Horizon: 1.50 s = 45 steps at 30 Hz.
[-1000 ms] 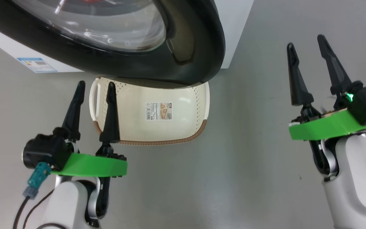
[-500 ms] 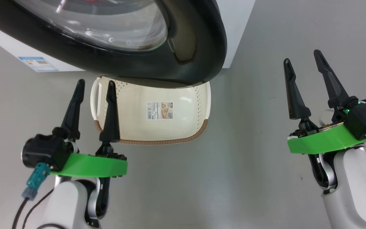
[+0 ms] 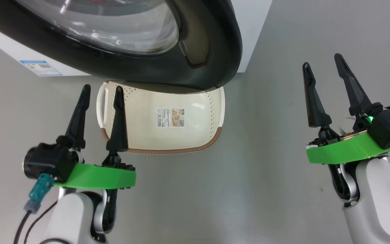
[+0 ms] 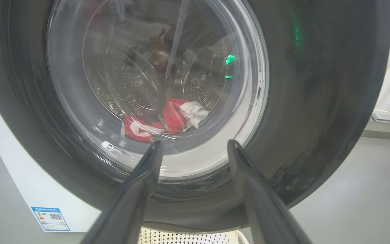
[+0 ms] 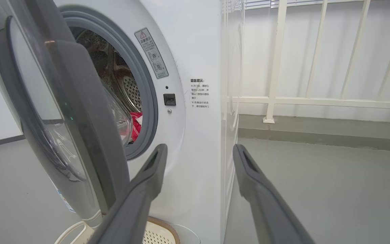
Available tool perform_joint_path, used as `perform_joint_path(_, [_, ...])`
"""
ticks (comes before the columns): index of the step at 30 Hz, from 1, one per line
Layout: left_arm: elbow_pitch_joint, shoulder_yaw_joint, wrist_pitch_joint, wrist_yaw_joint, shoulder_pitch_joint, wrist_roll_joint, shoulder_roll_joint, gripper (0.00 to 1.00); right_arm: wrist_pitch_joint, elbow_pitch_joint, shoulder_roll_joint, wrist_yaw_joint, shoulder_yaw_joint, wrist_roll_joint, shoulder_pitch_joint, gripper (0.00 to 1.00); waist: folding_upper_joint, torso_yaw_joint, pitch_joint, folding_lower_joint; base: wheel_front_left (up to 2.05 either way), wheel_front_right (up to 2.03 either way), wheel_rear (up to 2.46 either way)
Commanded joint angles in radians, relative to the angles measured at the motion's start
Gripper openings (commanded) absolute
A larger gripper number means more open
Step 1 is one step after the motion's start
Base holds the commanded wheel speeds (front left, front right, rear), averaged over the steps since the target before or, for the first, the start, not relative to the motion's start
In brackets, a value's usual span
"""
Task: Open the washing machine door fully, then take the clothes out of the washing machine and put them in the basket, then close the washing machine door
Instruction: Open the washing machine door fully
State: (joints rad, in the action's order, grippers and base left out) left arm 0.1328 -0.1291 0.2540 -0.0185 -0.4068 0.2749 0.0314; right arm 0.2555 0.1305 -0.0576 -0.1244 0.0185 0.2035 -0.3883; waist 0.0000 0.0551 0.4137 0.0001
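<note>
The washing machine door [image 3: 215,44] stands partly open, its black rim and glass bowl hanging over the cream basket [image 3: 181,142] on the floor. In the right wrist view the door [image 5: 63,118] is edge-on in front of the white washing machine [image 5: 195,51], and a bit of the red clothes [image 5: 135,125] shows in the drum. Through the door glass, the left wrist view shows the red and white clothes [image 4: 168,118]. My left gripper [image 3: 102,88] is open at the basket's left end, below the door. My right gripper [image 3: 321,60] is open over bare floor to the right.
A blue label [image 3: 41,67] marks the machine's low left corner. A white railing [image 5: 276,67] runs along the wall right of the machine. Grey floor [image 3: 249,189] spreads between my arms and to the right. The door rim overhangs the basket's far side.
My right gripper has drawn back toward me, lower in the head view, and has held still for the last half second. The left gripper, door and basket have not moved.
</note>
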Motion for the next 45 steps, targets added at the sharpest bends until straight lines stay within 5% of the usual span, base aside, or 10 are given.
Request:
perform_joint_path(1, [-0.023,0.03,0.008,-0.002,0.018,-0.005,0.019,1.0,0.006,-0.023,0.007,-0.006,0.024,0.012,0.021,1.0,0.0,0.001,0.001,-0.0001,0.0,0.0,0.0])
perform_joint_path(3, [-0.023,0.028,0.008,-0.002,0.017,-0.005,0.019,1.0,0.006,-0.019,0.007,-0.006,0.028,0.018,0.018,0.95,0.0,0.003,0.002,-0.0001,0.0,0.0,0.0])
perform_joint_path(4, [-0.022,0.027,0.008,-0.002,0.016,-0.005,0.019,1.0,0.006,-0.016,0.007,-0.006,0.03,0.024,0.015,0.49,0.0,0.004,0.002,-0.0001,0.0,0.0,0.0])
perform_joint_path(5, [-0.021,0.027,0.008,-0.003,0.016,-0.005,0.019,1.0,0.006,-0.011,0.007,-0.006,0.037,0.037,0.012,0.16,0.0,0.006,0.002,-0.0001,0.0,0.0,0.0])
perform_joint_path(6, [-0.02,0.026,0.008,-0.003,0.015,-0.004,0.019,1.0,0.006,-0.005,0.007,-0.006,0.041,0.053,0.007,0.0,0.0,0.007,0.002,-0.0001,0.0,0.0,0.0])
perform_joint_path(9, [-0.018,0.022,0.008,-0.004,0.015,-0.001,0.019,1.0,0.006,0.016,0.007,-0.006,0.053,0.139,-0.014,0.0,0.0,0.012,0.001,-0.0001,0.0,0.0,0.0])
perform_joint_path(17, [-0.016,0.013,0.008,-0.008,0.018,0.004,0.019,1.0,-0.013,0.089,0.007,-0.006,0.123,0.607,-0.105,0.0,0.0,0.025,0.0,-0.0001,0.0,0.0,0.0])
perform_joint_path(28, [-0.012,-0.007,0.008,-0.009,0.013,0.006,0.019,1.0,-0.361,0.146,-0.031,-0.006,0.084,1.256,-0.337,0.0,0.0,0.058,0.022,-0.0001,0.0,0.0,0.0])
perform_joint_path(38, [-0.003,-0.015,0.008,-0.005,0.013,0.005,0.019,1.0,-0.769,0.308,-0.039,-0.006,0.078,1.574,-0.512,0.0,0.0,0.082,0.042,-0.0001,0.0,0.0,0.0])
perform_joint_path(45, [-0.007,-0.007,0.008,-0.009,0.013,0.01,0.019,1.0,-0.934,0.374,-0.061,-0.006,0.116,1.622,-0.582,0.0,0.0,0.097,0.048,-0.0001,0.0,0.0,0.0])
